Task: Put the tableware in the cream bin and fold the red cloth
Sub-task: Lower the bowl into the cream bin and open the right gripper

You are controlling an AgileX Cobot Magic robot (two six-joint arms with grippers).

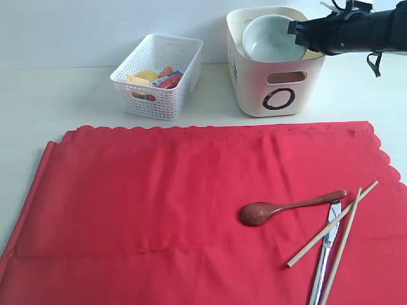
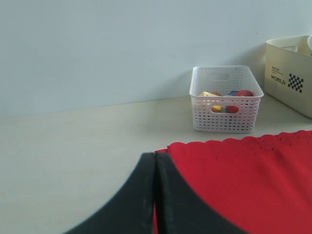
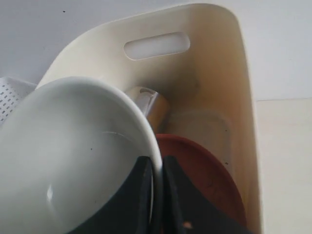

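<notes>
Bowl (image 1: 270,38) pinched by its rim in the right tool (image 3: 157,162), over the cream bin (image 1: 254,95) at the desk's (image 1: 63,95) far edge. Lower gently against the plate (image 3: 204,178) before letting go.

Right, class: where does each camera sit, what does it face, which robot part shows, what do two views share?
Exterior: raised before the table, facing the large red cloth and cream plastic bin; right gripper shows.
Left wrist: low over table, facing the white perforated basket; shut left gripper shows.
Right wrist: above the bin, looking in; right gripper pinches the pale green-white bowl.
Shared: basket, in exterior and left wrist.
</notes>
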